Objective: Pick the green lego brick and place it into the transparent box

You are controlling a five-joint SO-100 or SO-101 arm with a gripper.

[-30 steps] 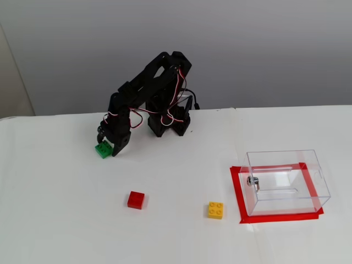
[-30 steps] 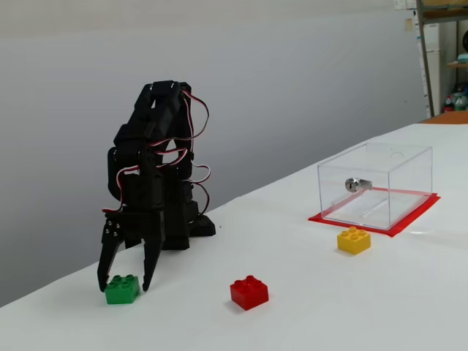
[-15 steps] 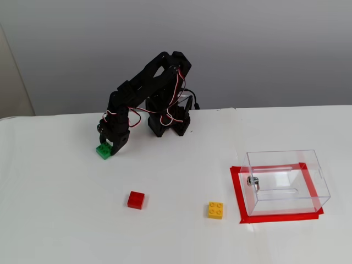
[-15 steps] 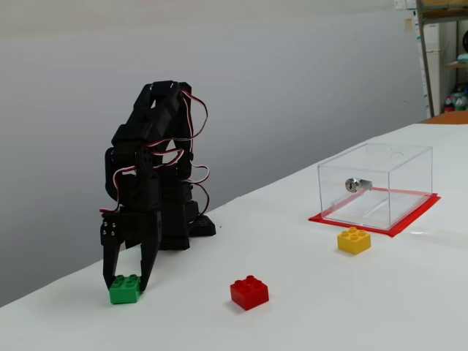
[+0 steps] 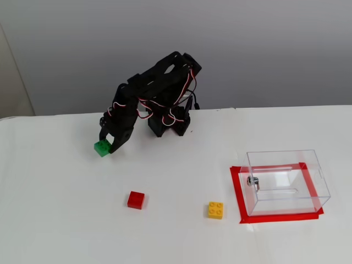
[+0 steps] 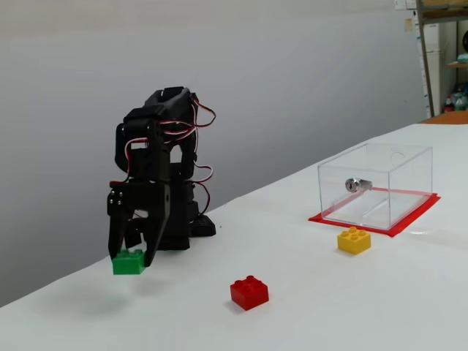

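Observation:
The green lego brick (image 5: pixel 102 147) (image 6: pixel 129 262) hangs a little above the white table, clamped between the black fingers of my gripper (image 5: pixel 104 146) (image 6: pixel 131 259). Its shadow lies on the table below it in a fixed view. The transparent box (image 5: pixel 286 181) (image 6: pixel 376 184) stands on a red taped patch at the right of both fixed views, far from the gripper. A small metal fitting shows on one of its walls.
A red brick (image 5: pixel 136 199) (image 6: pixel 248 292) lies in the middle of the table and a yellow brick (image 5: pixel 215 210) (image 6: pixel 354 240) sits just beside the box. The arm's black base (image 5: pixel 168 124) stands at the back of the table, near the grey wall.
The gripper closed around the green brick on the table and has now lifted it clear of the surface. The arm's upper links have swung back.

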